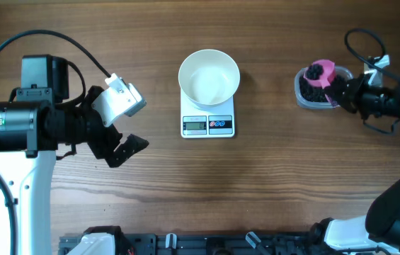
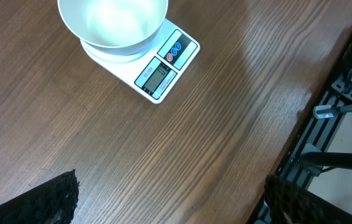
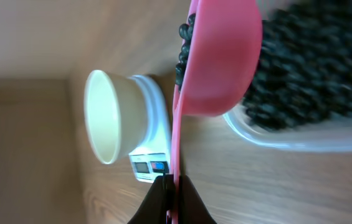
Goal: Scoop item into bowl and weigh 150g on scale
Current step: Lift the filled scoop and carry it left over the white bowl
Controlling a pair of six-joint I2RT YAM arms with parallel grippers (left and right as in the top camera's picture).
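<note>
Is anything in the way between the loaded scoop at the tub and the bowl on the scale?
Nothing visible. The right gripper holds the scoop of beans over the tub; only bare table lies between it and the bowl on the scale.

You get bright, even light from above, soft shadows only. Pale glare streaks the table (image 2: 269, 43) in the left wrist view. Your right wrist view is soft: scoop (image 3: 222, 62) and beans (image 3: 313, 68) blur, bowl (image 3: 104, 118) looks dull cream.
</note>
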